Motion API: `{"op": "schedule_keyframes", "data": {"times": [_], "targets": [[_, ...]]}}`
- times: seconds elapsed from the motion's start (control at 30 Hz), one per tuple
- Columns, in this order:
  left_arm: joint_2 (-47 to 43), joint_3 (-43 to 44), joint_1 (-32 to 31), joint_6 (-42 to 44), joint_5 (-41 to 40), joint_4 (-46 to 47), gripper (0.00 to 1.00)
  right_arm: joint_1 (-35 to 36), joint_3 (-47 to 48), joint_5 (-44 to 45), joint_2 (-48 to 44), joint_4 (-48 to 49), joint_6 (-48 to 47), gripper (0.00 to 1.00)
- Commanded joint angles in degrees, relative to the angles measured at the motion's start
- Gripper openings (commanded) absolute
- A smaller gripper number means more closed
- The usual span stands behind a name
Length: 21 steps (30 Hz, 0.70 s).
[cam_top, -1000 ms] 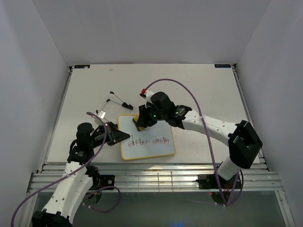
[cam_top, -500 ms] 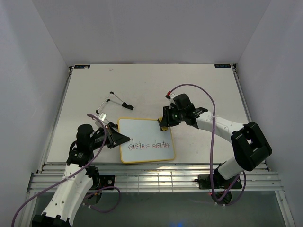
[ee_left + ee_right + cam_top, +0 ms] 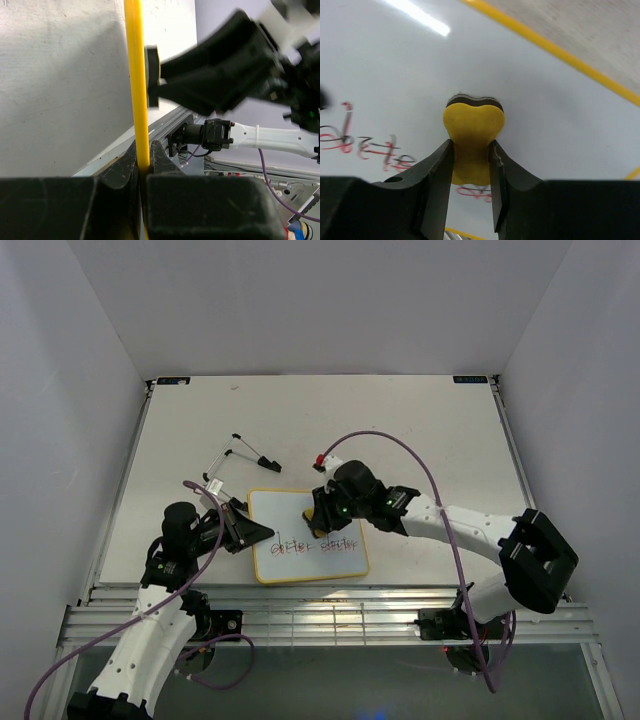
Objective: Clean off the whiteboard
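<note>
Above the white bench (image 3: pixel 400 430) I hold the whiteboard (image 3: pixel 285 508). My left hand (image 3: pixel 143 162) pinches its frame; my right hand (image 3: pixel 471 155) pinches the eraser (image 3: pixel 473 122).

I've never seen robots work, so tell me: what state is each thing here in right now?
Whiteboard, held up at a tilt, clamped at its left edge.
Writing, red and black, not erased.
Eraser, held, touching the board beside the writing.
Left hand, shut on the whiteboard's yellow edge.
Right hand, shut on the eraser.
</note>
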Motion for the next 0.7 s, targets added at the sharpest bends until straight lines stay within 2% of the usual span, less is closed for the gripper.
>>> {"op": "schedule_keyframes", "data": {"times": [0.0, 0.07, 0.2, 0.67], "targets": [[-1.0, 3.2, -0.8, -5.3, 6.4, 13.8, 0.0, 9.5, 2.4, 6.6, -1.3, 3.8, 2.9, 0.08], [-0.4, 3.1, -0.8, -6.7, 6.7, 14.1, 0.0, 14.3, 4.0, 11.6, -0.3, 2.7, 4.1, 0.08], [-1.5, 2.7, -0.8, -8.3, 5.7, 15.9, 0.0, 18.8, 7.3, 18.2, 2.8, -1.9, 6.1, 0.08], [-2.1, 2.2, -0.7, -11.8, 6.1, 18.6, 0.0, 28.5, 11.9, 19.9, 7.4, -3.6, 3.0, 0.08]]}}
